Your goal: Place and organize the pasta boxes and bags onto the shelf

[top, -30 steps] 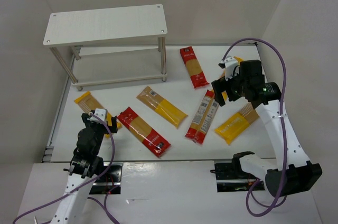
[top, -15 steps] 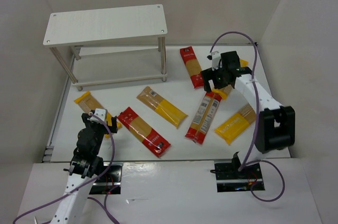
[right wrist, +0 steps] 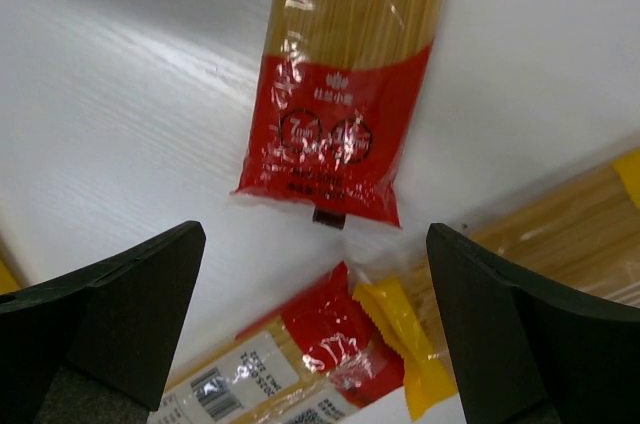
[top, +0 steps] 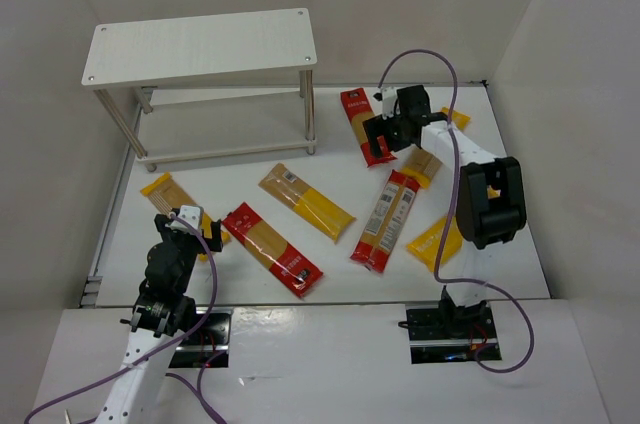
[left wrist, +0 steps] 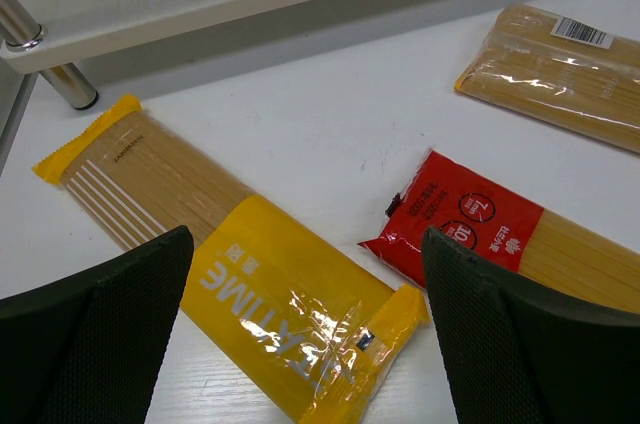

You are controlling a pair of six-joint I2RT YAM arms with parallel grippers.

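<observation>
The white shelf stands at the far left with its top board bare. Several spaghetti packs lie flat on the table. My right gripper is open and empty, hovering over the near end of the far red pack. In the right wrist view this red pack lies just ahead, with another red pack's end and a yellow pack's end between the jaws. My left gripper is open and empty above the left yellow pack, which also shows in the left wrist view.
A red pack and a yellow-orange pack lie in the middle. A red pack and a yellow pack lie on the right. Another yellow pack lies under the right arm. White walls enclose the table.
My right arm has swung left and stretched farther out, bringing the open gripper over the near end of the far red pack. The left arm has not moved.
</observation>
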